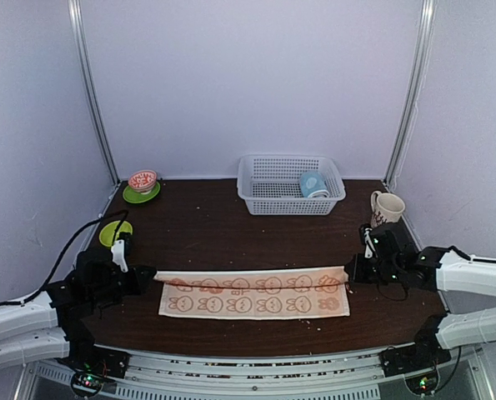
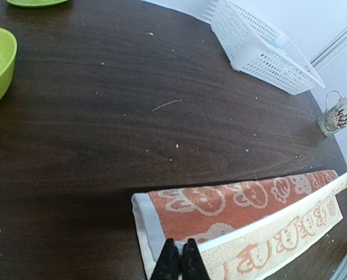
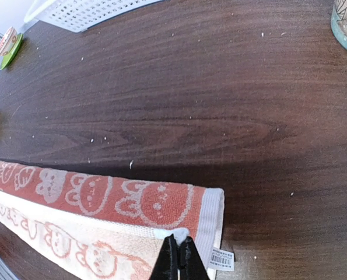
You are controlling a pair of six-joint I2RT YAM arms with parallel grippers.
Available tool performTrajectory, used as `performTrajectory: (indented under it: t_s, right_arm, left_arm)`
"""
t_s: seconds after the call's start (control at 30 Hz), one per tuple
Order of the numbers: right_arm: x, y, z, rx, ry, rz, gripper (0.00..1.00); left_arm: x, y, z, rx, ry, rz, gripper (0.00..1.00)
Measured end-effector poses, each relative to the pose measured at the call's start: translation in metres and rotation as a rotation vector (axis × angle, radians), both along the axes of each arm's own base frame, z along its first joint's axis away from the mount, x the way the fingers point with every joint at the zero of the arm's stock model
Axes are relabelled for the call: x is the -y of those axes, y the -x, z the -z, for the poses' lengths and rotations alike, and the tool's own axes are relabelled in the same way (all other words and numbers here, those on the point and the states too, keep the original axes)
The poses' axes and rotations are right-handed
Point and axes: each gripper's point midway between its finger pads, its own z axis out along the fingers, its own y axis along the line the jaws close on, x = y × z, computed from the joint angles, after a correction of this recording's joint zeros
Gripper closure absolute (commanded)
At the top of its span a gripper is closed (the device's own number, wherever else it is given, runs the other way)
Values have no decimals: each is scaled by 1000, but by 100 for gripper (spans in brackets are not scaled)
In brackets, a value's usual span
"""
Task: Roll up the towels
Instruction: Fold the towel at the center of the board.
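The orange-red towel [image 1: 256,293] with a white pattern lies stretched left to right on the near middle of the table, its far long edge folded over toward me. My left gripper [image 1: 147,274] is shut on the towel's left corner, as the left wrist view [image 2: 178,258] shows. My right gripper [image 1: 350,279] is shut on the folded edge at the towel's right end, as the right wrist view [image 3: 178,255] shows. The towel also shows in the left wrist view [image 2: 243,204] and the right wrist view [image 3: 103,198]. The light blue cup [image 1: 313,184] lies on its side inside the white basket.
A white basket [image 1: 268,190] stands at the back middle. A patterned mug [image 1: 387,208] stands at the right, behind my right arm. A green bowl [image 1: 112,232] sits by my left arm, and a green plate with a red bowl [image 1: 142,187] at the back left.
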Motion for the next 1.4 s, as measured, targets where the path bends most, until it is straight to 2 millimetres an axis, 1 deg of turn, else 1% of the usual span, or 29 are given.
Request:
performTrajectory:
  t_s: [0.2, 0.6, 0.63, 0.67, 0.7, 0.73, 0.77, 0.8, 0.87, 0.93, 1.0, 1.03, 1.07, 1.17, 1.23, 1.33, 1.4]
  right_arm:
    - [-3, 19, 12, -26, -19, -19, 100]
    - [-4, 34, 27, -64, -26, -24, 100]
    - [-4, 35, 28, -66, -27, -26, 100]
    - [-4, 36, 30, -71, -26, -26, 100]
    - [-4, 37, 31, -74, -27, -26, 97]
    - [-4, 38, 32, -76, -26, -28, 82]
    - [-3, 39, 33, -78, -20, -26, 67]
    - [-1, 40, 35, -83, -16, -23, 55]
    - [2, 43, 38, -95, -9, -17, 40]
    - [4, 46, 37, -97, -11, -20, 34]
    - [4, 50, 31, -87, -27, -28, 30]
    - [4, 50, 27, -78, -37, -32, 29]
    - [4, 52, 23, -71, -47, -36, 29]
    - [6, 55, 8, -45, -70, -41, 31]
    - [5, 53, -3, -32, -75, -45, 37]
    - [-2, 46, -17, -30, -64, -57, 52]
    - [-16, 37, -26, -48, -61, -81, 58]
  left_arm:
    - [-5, 16, 24, -70, 5, 7, 100]
    - [-7, 31, 46, -134, 11, 30, 100]
    - [-7, 32, 48, -139, 10, 31, 98]
    - [-7, 32, 49, -144, 10, 33, 89]
    - [-7, 33, 49, -147, 10, 34, 78]
    - [-7, 33, 50, -149, 9, 36, 67]
    - [-8, 33, 51, -152, 1, 34, 59]
    - [-9, 34, 55, -167, -4, 26, 53]
    - [-13, 38, 61, -194, -20, 20, 44]
    - [-16, 42, 65, -221, -32, 14, 39]
    - [-19, 46, 65, -233, -34, 12, 33]
    - [-19, 47, 60, -225, -22, 10, 24]
    - [-19, 47, 53, -210, -5, 8, 21]
    - [-17, 45, 31, -152, 73, 1, 23]
    - [-17, 45, 21, -135, 102, -6, 28]
    - [-15, 41, 8, -132, 114, -13, 44]
    - [-8, 34, -5, -146, 104, -7, 57]
